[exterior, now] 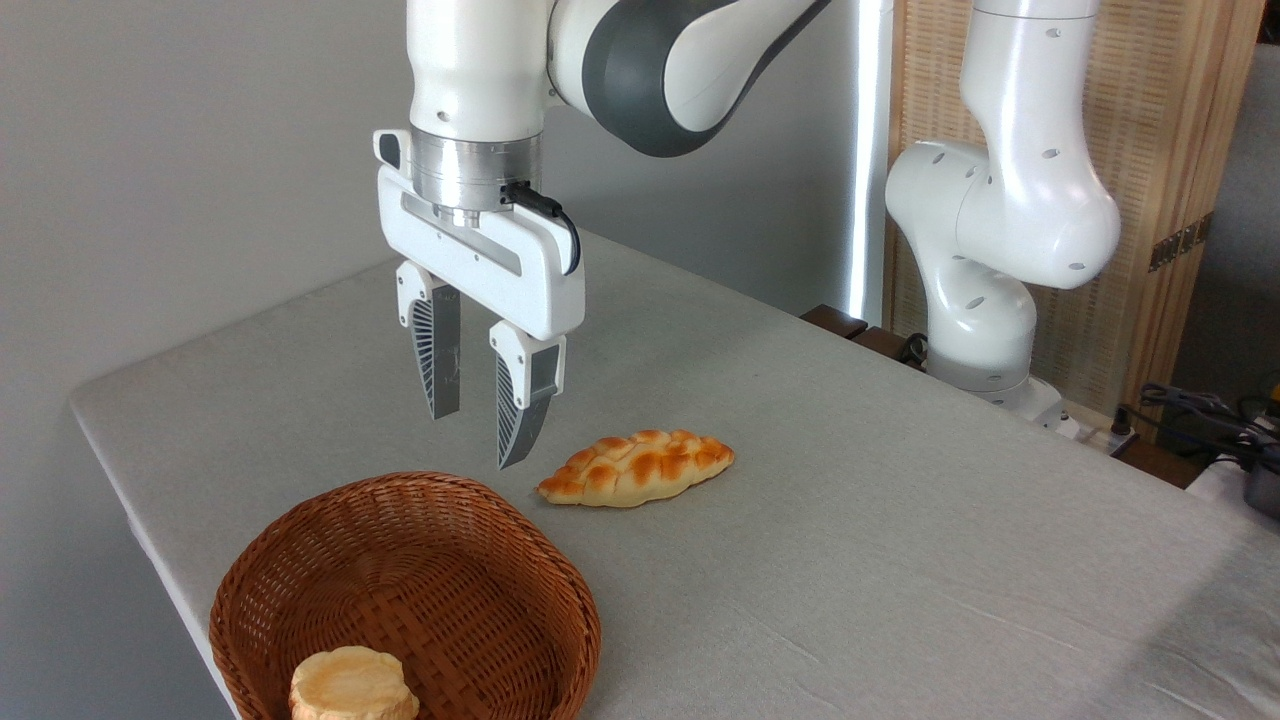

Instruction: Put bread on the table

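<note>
One bread (352, 686), a round bun, lies inside one wicker basket (400, 570) at the near left corner of the grey surface (900, 520). One braided loaf (637, 467) lies on the surface just beyond the basket. One end effector (478, 435) hangs above the basket's far rim, fingers apart and empty, between basket and loaf. Nothing covers the bun.

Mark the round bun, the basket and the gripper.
round bun (352, 686), fixed camera, browned flat top
basket (560, 580), fixed camera, right rim
gripper (482, 432), fixed camera, gap between fingertips
</note>
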Action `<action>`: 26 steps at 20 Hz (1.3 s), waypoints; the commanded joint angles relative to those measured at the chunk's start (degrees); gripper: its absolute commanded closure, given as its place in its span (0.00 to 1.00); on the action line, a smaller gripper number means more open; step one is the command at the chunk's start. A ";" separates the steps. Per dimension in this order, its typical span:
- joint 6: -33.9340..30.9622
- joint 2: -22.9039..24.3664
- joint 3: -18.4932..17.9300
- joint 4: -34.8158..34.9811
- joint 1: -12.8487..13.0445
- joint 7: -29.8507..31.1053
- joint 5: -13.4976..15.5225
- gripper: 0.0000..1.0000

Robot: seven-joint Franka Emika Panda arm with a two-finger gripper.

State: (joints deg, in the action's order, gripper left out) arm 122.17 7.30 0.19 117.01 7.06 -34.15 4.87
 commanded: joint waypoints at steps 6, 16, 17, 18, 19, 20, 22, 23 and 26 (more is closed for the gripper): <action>0.18 -0.35 -0.54 -0.73 0.23 -0.48 0.58 0.00; 0.18 -0.44 -0.63 -1.26 0.14 -0.74 0.14 0.00; 0.18 -0.44 -0.63 -1.26 0.14 -0.74 0.14 0.00; 0.18 -0.44 -0.80 -1.35 0.14 -0.57 0.14 0.00; 0.18 -0.44 -0.98 -1.52 0.23 -0.56 0.14 0.00; 0.18 -0.44 -1.07 -1.52 0.23 -0.74 0.14 0.00; 0.88 -0.44 -1.33 -1.52 0.23 -0.74 0.14 0.00; 1.05 -0.53 -1.33 -1.52 0.23 -0.83 0.05 0.00; 4.03 -0.44 -1.42 -1.44 0.14 -1.09 0.05 0.00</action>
State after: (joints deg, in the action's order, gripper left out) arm 123.36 7.29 -0.56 116.30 7.05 -34.15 4.87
